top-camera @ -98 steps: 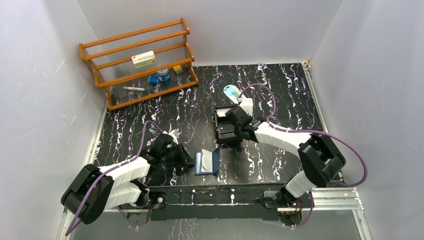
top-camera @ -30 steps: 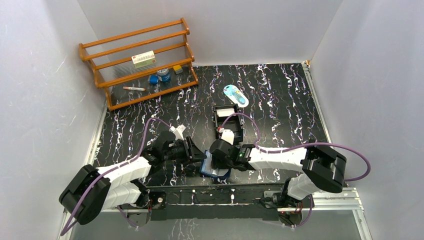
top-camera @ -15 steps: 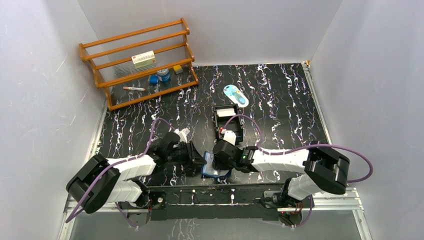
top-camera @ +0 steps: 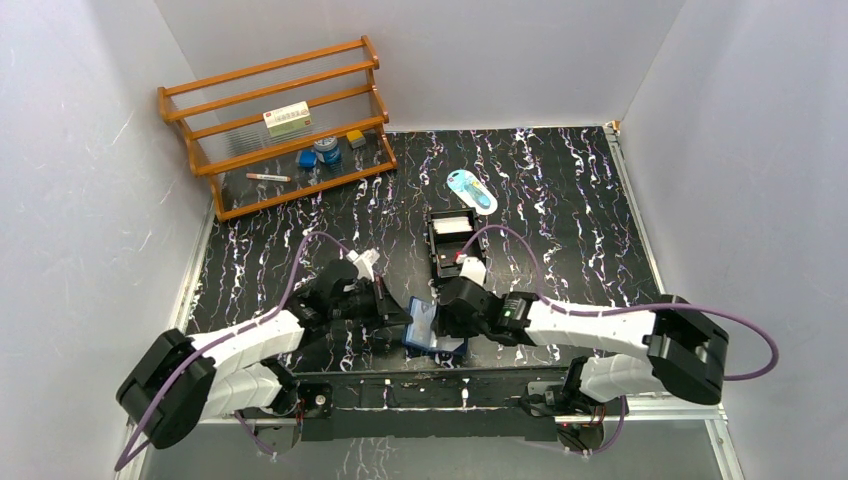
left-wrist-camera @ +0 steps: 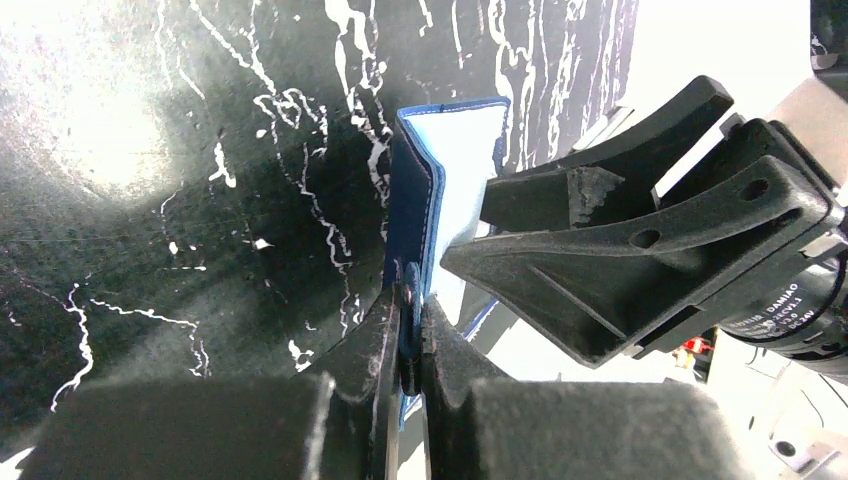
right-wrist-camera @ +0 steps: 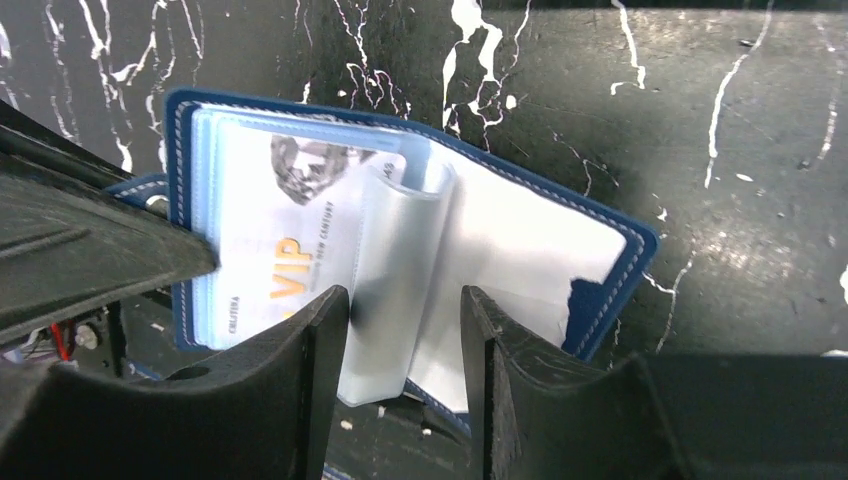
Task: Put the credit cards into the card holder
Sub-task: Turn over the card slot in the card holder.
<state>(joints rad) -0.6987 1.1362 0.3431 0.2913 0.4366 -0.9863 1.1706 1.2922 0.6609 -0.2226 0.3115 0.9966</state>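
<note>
Your left gripper (left-wrist-camera: 408,345) has its jaws pinched on the card holder (right-wrist-camera: 530,240) cover edge. The holder lies open by the worktop (top-camera: 560,200) front edge. Right gripper (right-wrist-camera: 405,305): jaws apart, straddling a clear sleeve (right-wrist-camera: 400,250), VIP card (right-wrist-camera: 270,270) beside it. Black tray (top-camera: 433,245) close behind.

The left gripper (left-wrist-camera: 410,345) had its jaws pinched tight on the navy cover edge of the card holder (left-wrist-camera: 412,200), which lay open on the black marbled surface (left-wrist-camera: 180,260). The right gripper (left-wrist-camera: 468,232) sat just beside the holder's pale-blue inner side, on its right.
</note>
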